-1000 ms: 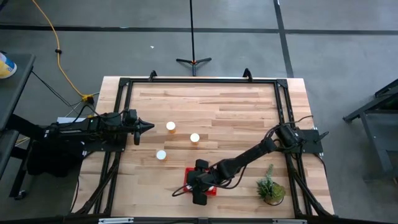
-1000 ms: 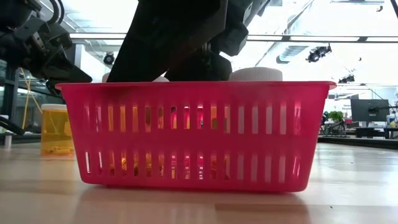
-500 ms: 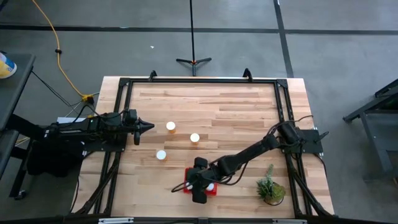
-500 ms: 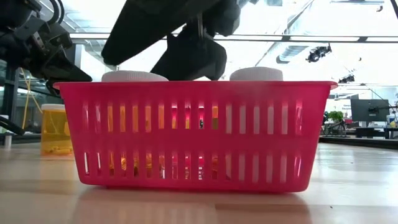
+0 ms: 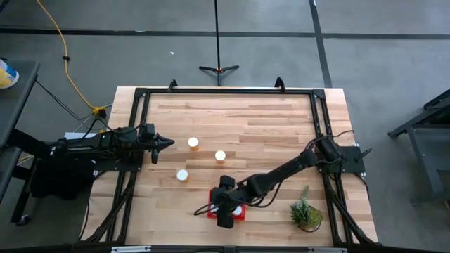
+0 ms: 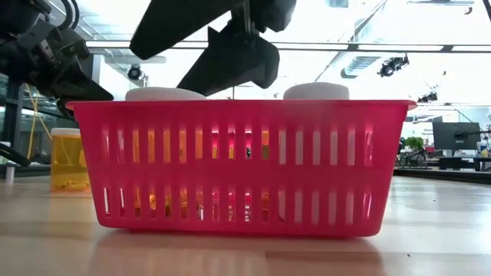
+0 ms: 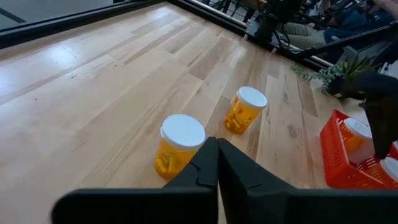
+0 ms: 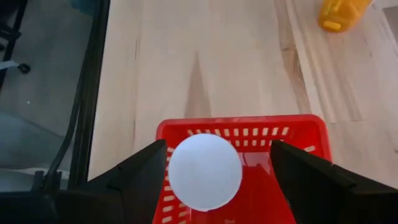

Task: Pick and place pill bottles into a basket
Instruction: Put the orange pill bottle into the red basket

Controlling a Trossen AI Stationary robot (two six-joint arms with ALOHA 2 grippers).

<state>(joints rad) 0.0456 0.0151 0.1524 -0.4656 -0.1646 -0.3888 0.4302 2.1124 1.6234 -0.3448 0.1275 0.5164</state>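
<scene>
The light wooden plank table [image 5: 267, 133] carries everything. At its left edge the left arm waits, and the left gripper [image 7: 216, 163] has its two dark fingers pressed together with nothing between them. The right arm reaches across to the near edge, where the right gripper [image 8: 217, 165] hangs just above the small square red plastic mesh basket [image 6: 238, 165]. Its fingers are spread wide and hold nothing; one bottle with a round white cap [image 8: 204, 172] stands in the basket right below the gap between them.

In the low view, two white caps [image 6: 316, 91] show above the rim of the basket, so at least two bottles seem to be inside. Three small orange-amber pill bottles with white caps [image 5: 193, 143] stand apart on the table, between the left gripper and the basket.

The release looks done, in my judgement. To finish this step well, the right gripper should rise straight up with the fingers wide, so that no finger catches the cap or the rim and tips the basket. Then it can go toward the nearest loose bottle [image 5: 182, 175].
</scene>
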